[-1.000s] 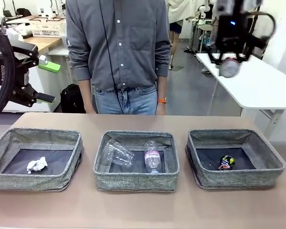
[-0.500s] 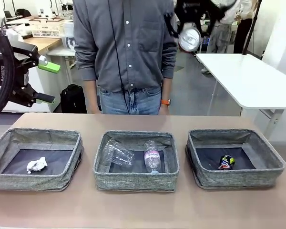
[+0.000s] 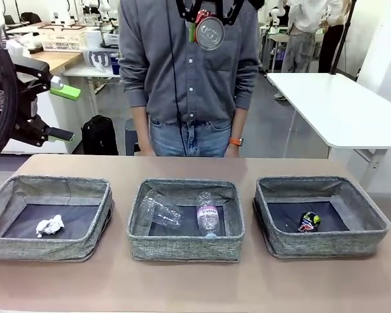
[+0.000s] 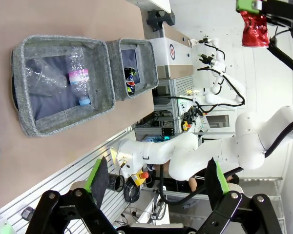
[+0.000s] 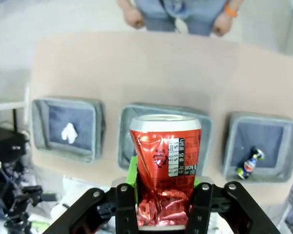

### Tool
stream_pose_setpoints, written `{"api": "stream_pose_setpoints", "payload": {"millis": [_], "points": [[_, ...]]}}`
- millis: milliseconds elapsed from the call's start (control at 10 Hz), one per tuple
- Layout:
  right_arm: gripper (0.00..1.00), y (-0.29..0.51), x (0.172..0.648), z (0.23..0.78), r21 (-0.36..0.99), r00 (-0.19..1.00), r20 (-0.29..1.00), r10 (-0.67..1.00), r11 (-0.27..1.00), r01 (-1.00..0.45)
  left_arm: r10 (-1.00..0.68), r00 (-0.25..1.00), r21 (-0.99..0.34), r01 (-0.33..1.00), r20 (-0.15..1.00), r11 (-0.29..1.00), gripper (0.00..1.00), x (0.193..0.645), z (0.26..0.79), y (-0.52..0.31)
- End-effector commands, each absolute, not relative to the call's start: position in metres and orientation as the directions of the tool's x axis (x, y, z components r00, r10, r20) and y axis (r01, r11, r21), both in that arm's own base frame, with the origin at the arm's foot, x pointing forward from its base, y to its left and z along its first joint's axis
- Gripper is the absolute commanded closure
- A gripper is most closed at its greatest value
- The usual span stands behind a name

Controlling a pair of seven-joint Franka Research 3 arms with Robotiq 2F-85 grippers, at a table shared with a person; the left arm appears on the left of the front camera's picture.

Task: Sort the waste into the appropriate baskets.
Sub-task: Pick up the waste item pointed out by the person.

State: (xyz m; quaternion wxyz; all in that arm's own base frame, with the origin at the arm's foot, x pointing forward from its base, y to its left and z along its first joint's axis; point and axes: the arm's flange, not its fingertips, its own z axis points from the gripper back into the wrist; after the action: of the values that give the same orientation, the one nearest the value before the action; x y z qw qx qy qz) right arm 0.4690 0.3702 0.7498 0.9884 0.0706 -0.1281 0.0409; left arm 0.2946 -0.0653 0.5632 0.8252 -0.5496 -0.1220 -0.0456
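High in the front view, over the middle, my right gripper (image 3: 209, 26) is shut on the crushed red can (image 3: 210, 32). From the right wrist view the red can (image 5: 166, 161) sits between the green pads of that gripper (image 5: 164, 195), far above the three baskets. The left basket (image 3: 45, 249) holds the white tissue (image 3: 50, 225). In the middle basket (image 3: 182, 250) lie the clear cup (image 3: 159, 210) and the water bottle (image 3: 208, 216). The dark can (image 3: 309, 222) lies in the right basket (image 3: 326, 246). My left gripper (image 3: 62, 114) hangs open at the far left, well above the table.
A person (image 3: 189, 72) stands at the table's far edge, hands (image 5: 134, 17) down by the hips. A white table (image 3: 339, 107) stands behind on the right. The brown tabletop (image 3: 195, 283) is bare in front of the baskets.
My right gripper has swung left along the top of the front view with the red can, from above the right side to the middle. The person has shifted slightly right. The left gripper holds still.
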Motion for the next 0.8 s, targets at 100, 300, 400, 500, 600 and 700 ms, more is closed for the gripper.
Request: {"api": "stream_pose_setpoints", "payload": {"millis": [100,300,400,500,600,700], "points": [[0.63,0.387,0.471,0.707,0.133,0.962,0.247,0.116,0.979,-0.152,0.060,0.962,-0.902,0.225,0.265,0.368,0.00,0.295,0.564,-0.066],[0.63,0.399,0.474,0.695,0.078,0.959,0.271,0.082,0.991,-0.107,0.060,0.962,-0.902,0.225,0.265,0.368,0.00,0.295,0.564,-0.066],[0.63,0.392,0.478,0.694,0.033,0.950,0.312,0.028,0.999,-0.041,0.060,0.962,-0.902,0.225,0.265,0.368,0.00,0.295,0.564,-0.066],[0.63,0.399,0.480,0.695,0.103,0.966,0.235,0.103,0.986,-0.130,0.060,0.962,-0.902,0.225,0.265,0.368,0.00,0.295,0.564,-0.066],[0.63,0.399,0.480,0.695,0.103,0.966,0.235,0.103,0.986,-0.130,0.060,0.962,-0.902,0.225,0.265,0.368,0.00,0.295,0.564,-0.066],[0.63,0.399,0.480,0.695,0.103,0.966,0.235,0.103,0.986,-0.130,0.060,0.962,-0.902,0.225,0.265,0.368,0.00,0.295,0.564,-0.066]]}}
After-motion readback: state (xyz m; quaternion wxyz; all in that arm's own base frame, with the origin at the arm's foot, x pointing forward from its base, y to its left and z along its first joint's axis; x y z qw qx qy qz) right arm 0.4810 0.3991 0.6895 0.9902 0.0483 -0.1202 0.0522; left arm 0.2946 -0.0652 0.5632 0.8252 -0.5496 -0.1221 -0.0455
